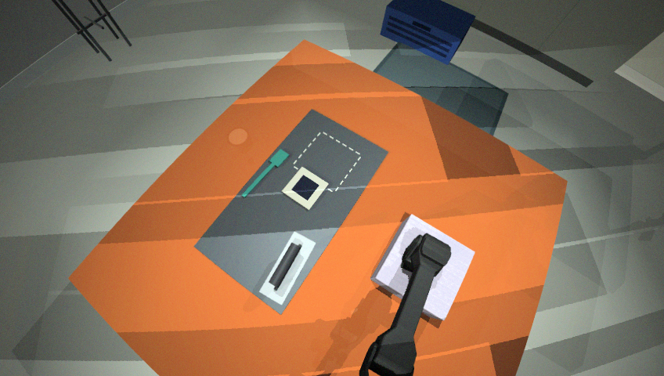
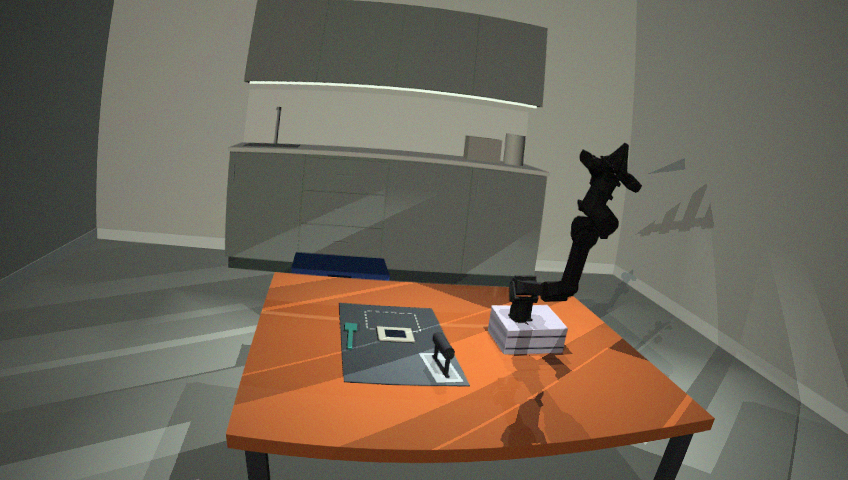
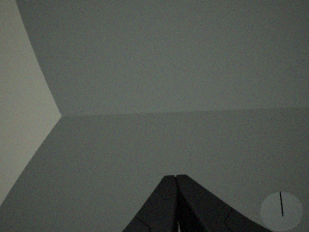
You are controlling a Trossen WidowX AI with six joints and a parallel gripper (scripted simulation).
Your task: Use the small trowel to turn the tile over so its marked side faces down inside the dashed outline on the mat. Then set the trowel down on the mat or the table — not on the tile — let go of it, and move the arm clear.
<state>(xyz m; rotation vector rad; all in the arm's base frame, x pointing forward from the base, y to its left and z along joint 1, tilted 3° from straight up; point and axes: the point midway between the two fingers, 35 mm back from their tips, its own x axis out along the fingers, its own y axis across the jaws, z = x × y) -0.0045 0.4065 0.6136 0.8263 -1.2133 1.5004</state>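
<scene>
The square cream tile [image 1: 305, 187] [image 2: 395, 334] lies flat, its dark square mark facing up. It lies mostly outside the dashed outline [image 1: 321, 132], covering part of its near edge. A plate-shaped trowel [image 1: 304, 240] [image 2: 455, 375], white with a raised dark bar handle, rests on the near right end of the mat [image 1: 232, 233] [image 2: 368, 368]. A small green tool [image 1: 279, 158] [image 2: 351, 327], with a flat square head and thin handle, lies along the mat's left edge. My gripper [image 2: 623, 146] [image 3: 175, 185] is shut and empty, raised high, pointing upward and far from them all.
The arm's base stands on a pale block [image 1: 454, 279] [image 2: 535, 342] on the orange table [image 1: 186, 288] [image 2: 297, 416], right of the mat. A blue box [image 1: 426, 30] [image 2: 339, 264] is beyond the far edge. The wrist view shows plain room surfaces.
</scene>
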